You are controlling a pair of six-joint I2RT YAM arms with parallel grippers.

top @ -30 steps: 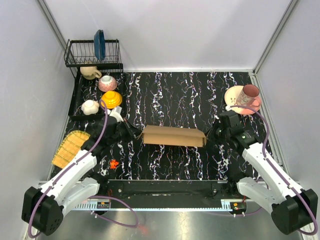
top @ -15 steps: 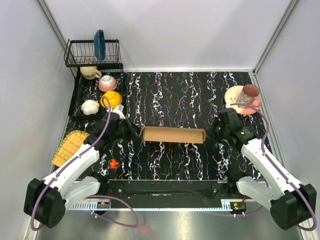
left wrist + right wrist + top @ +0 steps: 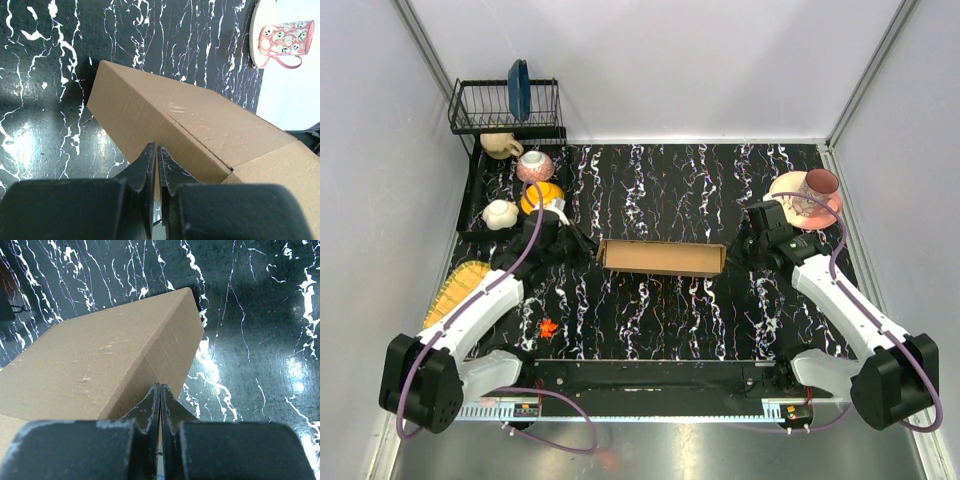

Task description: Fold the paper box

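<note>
The dish rack (image 3: 480, 106) in the table's far-left corner holds 1 blue plate (image 3: 519, 88). A pink mug (image 3: 819, 187) sits on a saucer (image 3: 783, 189) at the right edge. The open paper box (image 3: 662, 257) is held up above mid-table. The left gripper (image 3: 156, 151) and right gripper (image 3: 160, 390), both clenched, meet its 2 ends. Only the left wrist view shows skulls on the mug.

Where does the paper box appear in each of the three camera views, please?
Top external: paper box in mid-picture, long side running left to right.
Left wrist: paper box fills the middle and lower right.
Right wrist: paper box fills the left and centre.
Shared landmark: black marbled table top under it.
</note>
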